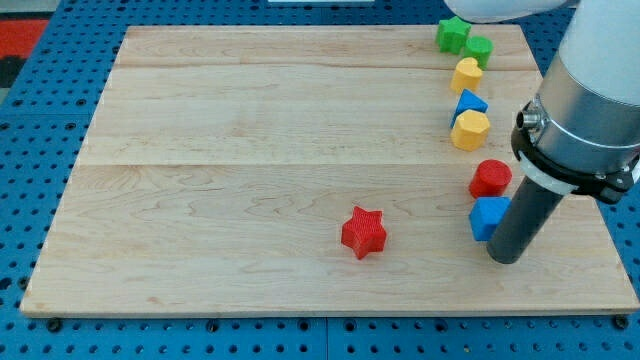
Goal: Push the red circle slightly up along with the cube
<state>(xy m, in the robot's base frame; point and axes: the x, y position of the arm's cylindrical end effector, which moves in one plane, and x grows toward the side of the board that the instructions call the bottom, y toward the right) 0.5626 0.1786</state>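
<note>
Here my tip point(506, 257) touches the blue cube point(487, 217), just below the red circle point(490, 178).

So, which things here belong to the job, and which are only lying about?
Job: red circle; blue cube just below it; my tip, at the cube's lower right.

Lying about: red star; two green blocks; two yellow blocks; blue block.

Pale wood-grain tabletop point(250, 150) on a blue perforated base point(40, 140). Red circle point(490, 178), blue cube point(487, 217), red star point(364, 232). Towards one o'clock: green star point(452, 35), green block point(479, 49), yellow block point(466, 74), blue block point(470, 103), yellow hexagon point(469, 130). My tip point(505, 259) is dark grey.
</note>
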